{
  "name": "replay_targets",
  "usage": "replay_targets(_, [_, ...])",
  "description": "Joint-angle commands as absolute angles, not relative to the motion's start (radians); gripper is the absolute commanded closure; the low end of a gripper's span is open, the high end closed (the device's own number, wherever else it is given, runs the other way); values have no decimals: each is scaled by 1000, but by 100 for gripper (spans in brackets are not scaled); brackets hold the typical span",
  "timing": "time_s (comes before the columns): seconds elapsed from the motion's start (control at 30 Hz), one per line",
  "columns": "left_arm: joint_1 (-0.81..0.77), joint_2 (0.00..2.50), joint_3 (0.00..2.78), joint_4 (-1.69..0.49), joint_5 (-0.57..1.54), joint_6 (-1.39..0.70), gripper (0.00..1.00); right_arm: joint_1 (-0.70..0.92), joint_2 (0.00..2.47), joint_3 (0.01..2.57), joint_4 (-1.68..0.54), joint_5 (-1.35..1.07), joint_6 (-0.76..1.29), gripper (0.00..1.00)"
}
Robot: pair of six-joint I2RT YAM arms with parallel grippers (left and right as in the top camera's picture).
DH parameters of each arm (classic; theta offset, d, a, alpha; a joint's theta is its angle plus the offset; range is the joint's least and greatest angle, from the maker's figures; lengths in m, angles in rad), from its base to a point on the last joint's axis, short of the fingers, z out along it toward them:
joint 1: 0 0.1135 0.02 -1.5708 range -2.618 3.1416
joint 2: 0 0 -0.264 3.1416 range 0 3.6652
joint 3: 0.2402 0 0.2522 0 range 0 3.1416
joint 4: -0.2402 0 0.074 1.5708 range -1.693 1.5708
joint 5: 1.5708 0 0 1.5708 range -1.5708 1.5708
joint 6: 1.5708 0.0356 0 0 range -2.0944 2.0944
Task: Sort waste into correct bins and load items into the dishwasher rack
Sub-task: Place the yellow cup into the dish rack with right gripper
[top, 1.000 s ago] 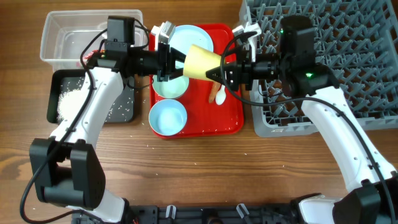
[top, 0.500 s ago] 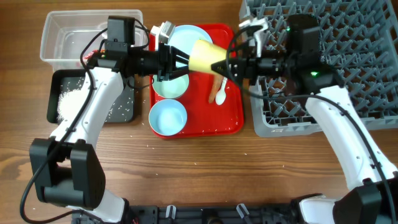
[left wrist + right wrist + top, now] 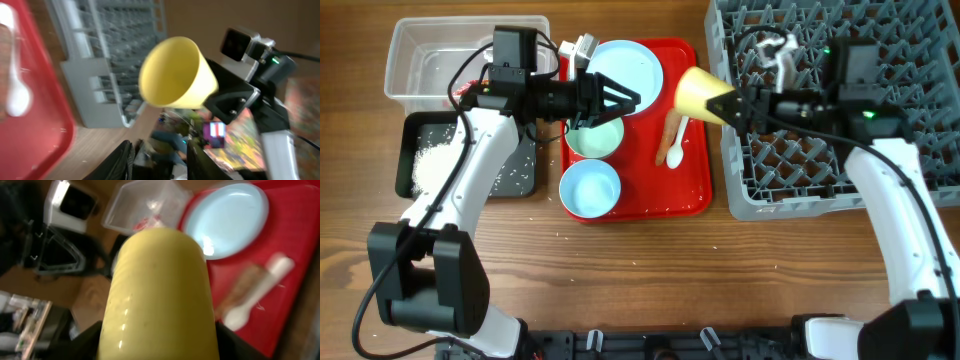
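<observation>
Right gripper [image 3: 727,103] clamps the small yellow plastic cup [image 3: 700,92] on its side above the flat red tray's [image 3: 640,205] right edge, just beside the grey grid dishwasher rack [image 3: 840,170]. Left gripper [image 3: 623,100] gapes empty over the round pale blue plate [image 3: 625,68].

Left wrist: cup mouth faces the camera; own fingers [image 3: 120,160] spread.

Right wrist: cup fills the frame; plate and white plastic spoon [image 3: 274,271] lie beyond.
</observation>
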State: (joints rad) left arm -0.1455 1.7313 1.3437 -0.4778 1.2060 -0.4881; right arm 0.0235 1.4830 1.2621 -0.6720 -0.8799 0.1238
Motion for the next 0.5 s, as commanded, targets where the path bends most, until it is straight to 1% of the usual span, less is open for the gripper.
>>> replay_targets(0.0, [-151,1713,1348,-480,943,-476,63,13,1400,1347,-826,-557,132,39])
replay_targets(0.13, [-166,1713,1348,-542,632,-476,62,13,1390,1451,-1056,-263,135,39])
replay_targets(0.2, [-176,1713,1348,-580,520,-476,62,13,1391,1460,-1125,-142,153,39])
replay_targets(0.33, [-199,1715,1348,-638,368,-476,62,12,1418,1460,-1226,5,187,39])
replay_targets(0.47, [-215,1715,1348,-684,271,-476,61,12,1479,1460,-1275,52,200,42])
